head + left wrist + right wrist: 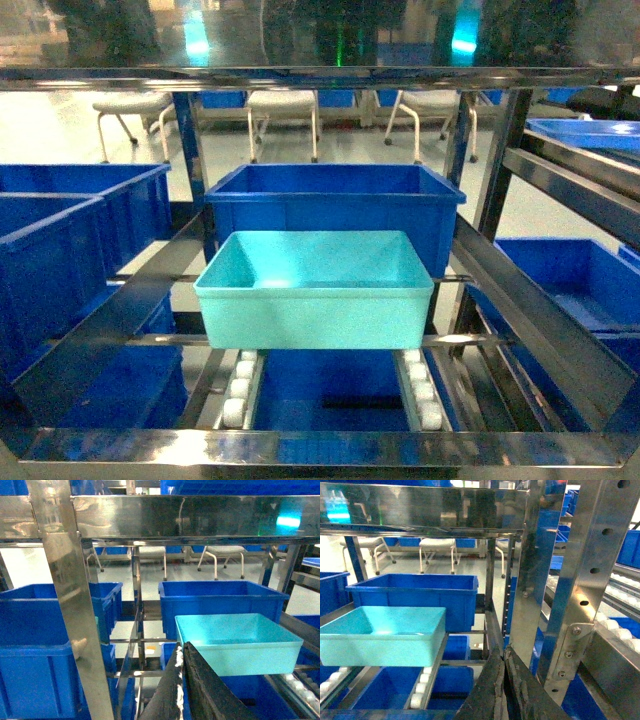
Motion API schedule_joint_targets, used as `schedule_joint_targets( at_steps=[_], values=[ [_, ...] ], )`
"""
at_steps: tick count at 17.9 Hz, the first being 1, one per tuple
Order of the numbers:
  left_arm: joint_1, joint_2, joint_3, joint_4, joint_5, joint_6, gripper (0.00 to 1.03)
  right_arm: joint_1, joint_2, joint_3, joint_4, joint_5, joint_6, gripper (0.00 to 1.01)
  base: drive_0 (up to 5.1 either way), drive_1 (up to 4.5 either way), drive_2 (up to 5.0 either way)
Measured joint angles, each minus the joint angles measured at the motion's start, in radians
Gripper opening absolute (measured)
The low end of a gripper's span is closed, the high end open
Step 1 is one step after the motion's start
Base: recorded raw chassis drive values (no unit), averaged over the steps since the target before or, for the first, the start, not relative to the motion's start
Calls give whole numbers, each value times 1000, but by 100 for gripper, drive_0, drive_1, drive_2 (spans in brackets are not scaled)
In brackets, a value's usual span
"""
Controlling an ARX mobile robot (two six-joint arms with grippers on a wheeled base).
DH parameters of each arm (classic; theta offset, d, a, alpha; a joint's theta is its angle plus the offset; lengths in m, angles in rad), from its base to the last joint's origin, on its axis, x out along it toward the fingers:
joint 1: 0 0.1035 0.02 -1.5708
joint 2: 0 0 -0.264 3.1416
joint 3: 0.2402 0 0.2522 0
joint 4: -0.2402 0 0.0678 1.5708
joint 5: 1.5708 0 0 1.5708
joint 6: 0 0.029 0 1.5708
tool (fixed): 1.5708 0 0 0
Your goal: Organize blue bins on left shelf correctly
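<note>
Open gap above the turquoise tub — dark blue bin blocks behind, rails flank.

Both the left gripper and right gripper show dark, worn, rough-edged fingers, with white fraying on the left.

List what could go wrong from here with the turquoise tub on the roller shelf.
1. The turquoise tub sits on sloping roller tracks; a nudge might send it rolling toward the front rail.
2. The dark blue bin sits close behind it, leaving little room there.
3. Both grippers appear shut beside steel posts, risking a snag.
</note>
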Motion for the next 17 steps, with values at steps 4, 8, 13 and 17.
schedule_joint_targets(
  at_steps=[4,8,13,17],
  values=[
    [0,0,0,0,0,0,40,0,0,0,0,0,-1,34,0,0,0],
    [0,0,0,0,0,0,92,0,0,0,0,0,-1,87,0,0,0],
    [0,0,0,0,0,0,98,0,0,0,0,0,0,98,0,0,0],
    [0,0,0,0,0,0,98,0,0,0,0,0,-1,98,0,0,0]
  ],
)
